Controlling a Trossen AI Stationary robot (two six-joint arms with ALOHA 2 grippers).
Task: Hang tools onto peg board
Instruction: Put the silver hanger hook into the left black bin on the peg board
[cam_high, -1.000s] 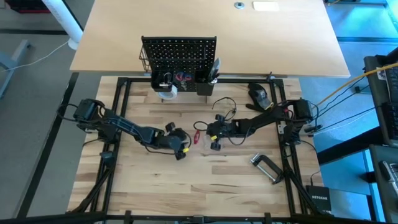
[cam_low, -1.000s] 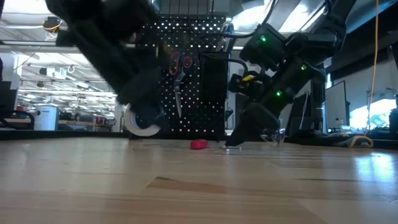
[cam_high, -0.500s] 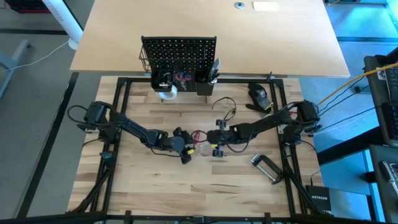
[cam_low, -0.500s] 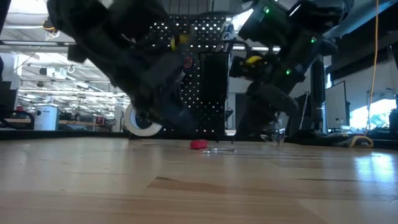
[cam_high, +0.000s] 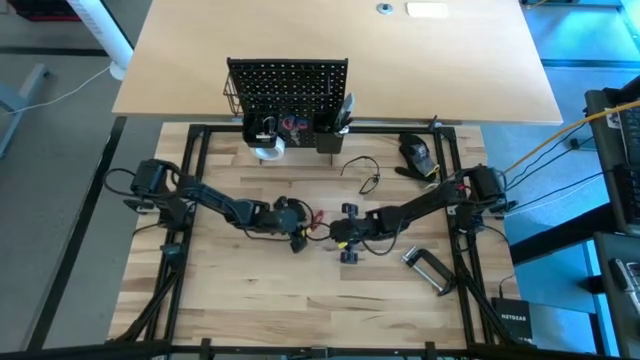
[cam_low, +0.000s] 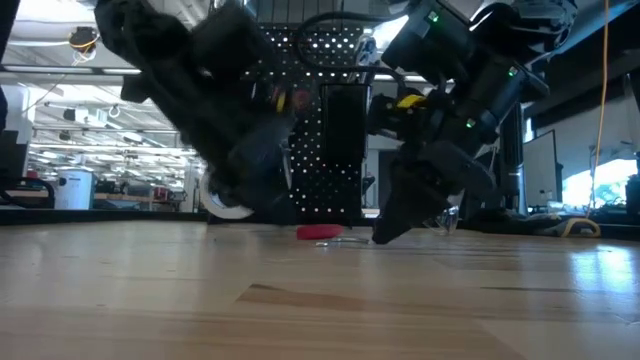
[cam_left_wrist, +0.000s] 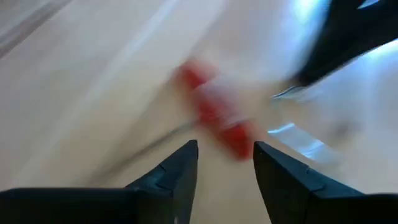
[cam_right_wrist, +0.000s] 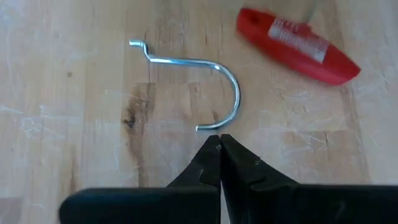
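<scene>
Small red-handled tool with thin metal shank (cam_right_wrist: 297, 45) lies flat mid-table, 6 o'clock of the upright black perforated peg board (cam_high: 288, 88). Left gripper (cam_left_wrist: 225, 160) hovers just short of it, fingers apart, empty. Right gripper (cam_right_wrist: 219, 144) clenched shut, empty, tips by a bent silver wire hook (cam_right_wrist: 198, 86). Tool likely light, rigid, slippery shank; grab red handle. Open wood toward 6 o'clock; grippers crowd each other.
</scene>
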